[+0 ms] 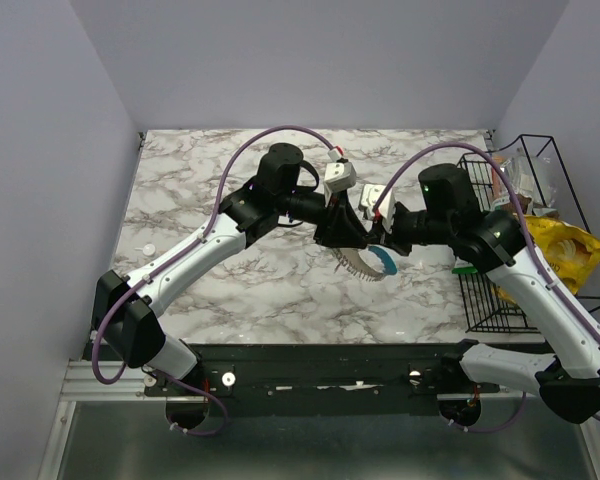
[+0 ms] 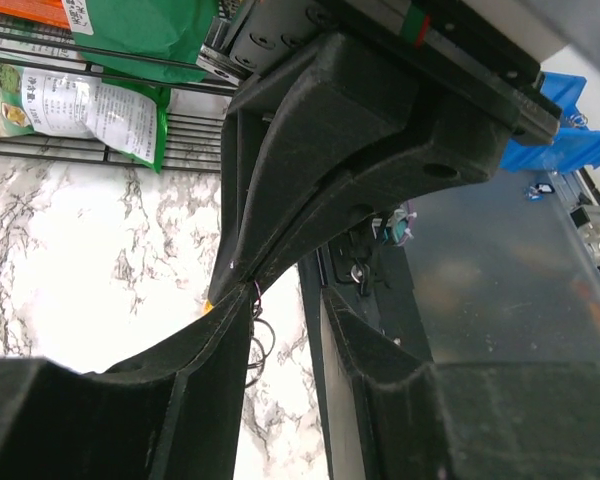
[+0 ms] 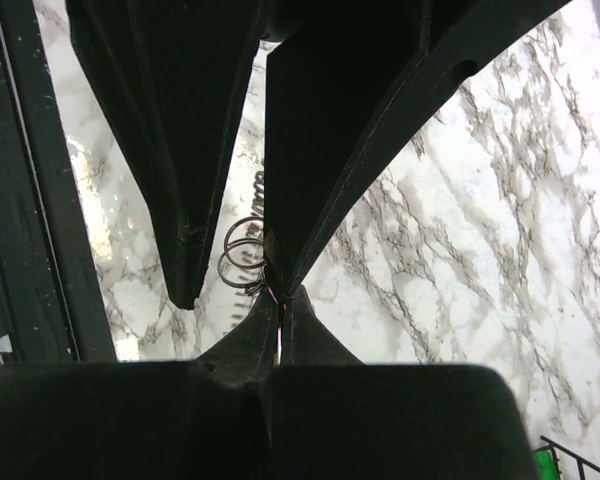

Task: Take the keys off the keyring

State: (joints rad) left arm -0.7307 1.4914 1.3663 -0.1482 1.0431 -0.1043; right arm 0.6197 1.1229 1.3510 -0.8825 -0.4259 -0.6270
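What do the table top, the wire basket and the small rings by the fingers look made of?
Table top: glossy marble-look, maybe laminate, grey veins. Basket: black coated metal wire, thin rods. Rings: likely bare steel wire, thin coils.

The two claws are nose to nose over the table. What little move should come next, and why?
Probably close the left gripper on the wire rings. They sit in the gap between its open fingers, while the right gripper, fully shut, seems to pinch their edge. The keyring hangs between the two.
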